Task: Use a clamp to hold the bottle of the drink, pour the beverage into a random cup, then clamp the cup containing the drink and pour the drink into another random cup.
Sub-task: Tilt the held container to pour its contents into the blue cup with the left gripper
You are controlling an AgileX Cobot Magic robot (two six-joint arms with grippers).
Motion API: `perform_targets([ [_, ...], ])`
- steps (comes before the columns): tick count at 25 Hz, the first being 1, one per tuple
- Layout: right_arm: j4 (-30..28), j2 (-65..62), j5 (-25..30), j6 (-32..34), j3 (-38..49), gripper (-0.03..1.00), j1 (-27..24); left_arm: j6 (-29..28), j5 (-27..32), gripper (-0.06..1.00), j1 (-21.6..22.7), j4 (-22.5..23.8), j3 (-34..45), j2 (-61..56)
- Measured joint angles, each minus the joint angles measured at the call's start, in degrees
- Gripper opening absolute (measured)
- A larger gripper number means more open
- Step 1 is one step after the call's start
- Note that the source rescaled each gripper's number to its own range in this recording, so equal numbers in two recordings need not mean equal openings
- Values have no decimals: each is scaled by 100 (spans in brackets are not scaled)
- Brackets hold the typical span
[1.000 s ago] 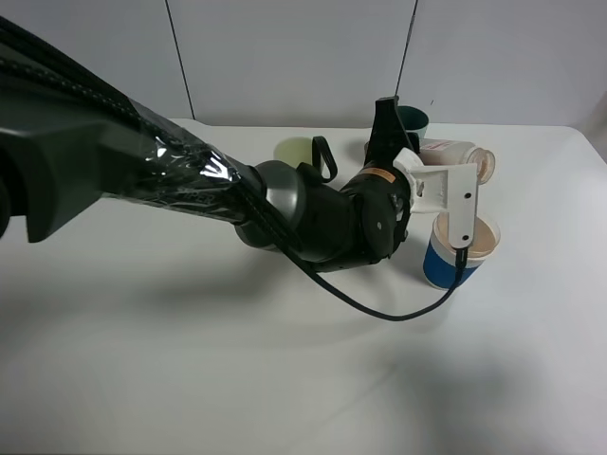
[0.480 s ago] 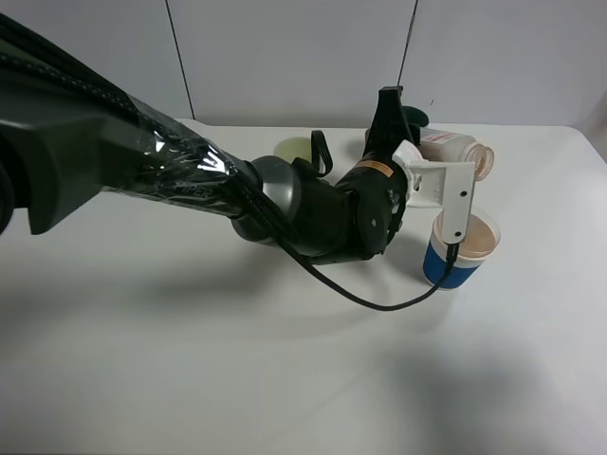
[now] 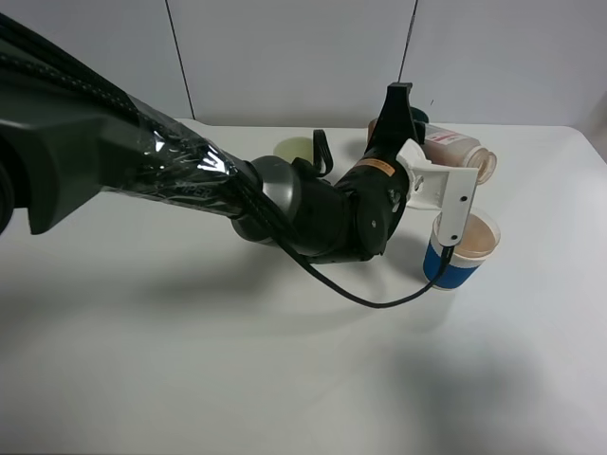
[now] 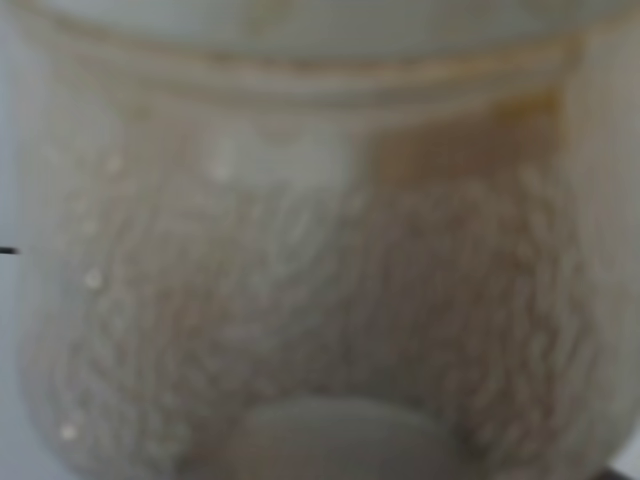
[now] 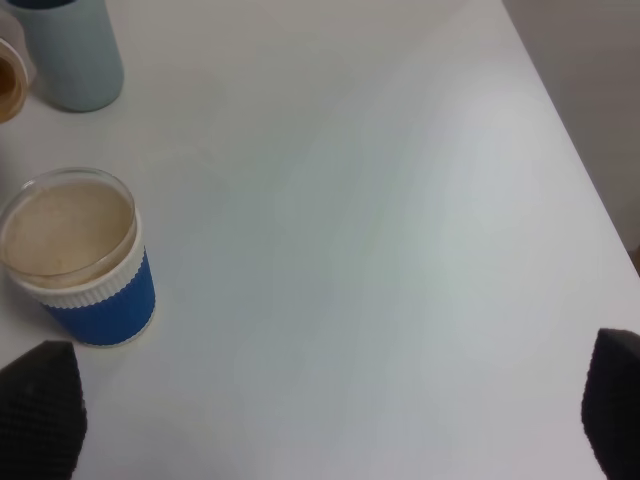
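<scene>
— What fills the left wrist view?
— A pale, beaded surface (image 4: 320,280), too blurred to name.
— And from above?
— A white mount (image 3: 441,185) covers part of the bottle (image 3: 462,152) and one side of the blue cup (image 3: 465,256). At the far edge of the desk (image 3: 142,360), a dark cup (image 3: 415,119) is mostly hidden behind the left tool (image 3: 389,123).
— The right wrist view?
— The right tool (image 5: 325,420) shows only two black fingertips (image 5: 40,412), cut off at the picture's corners.

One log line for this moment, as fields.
left gripper: shut on sideways bottle | blue cup: holds beige drink | right gripper: open
</scene>
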Motion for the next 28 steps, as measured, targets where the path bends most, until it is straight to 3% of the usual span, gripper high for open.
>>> perform_targets([
  [28,0,0,0,0,0,100,0,987,-211,1,0,206,0,0],
])
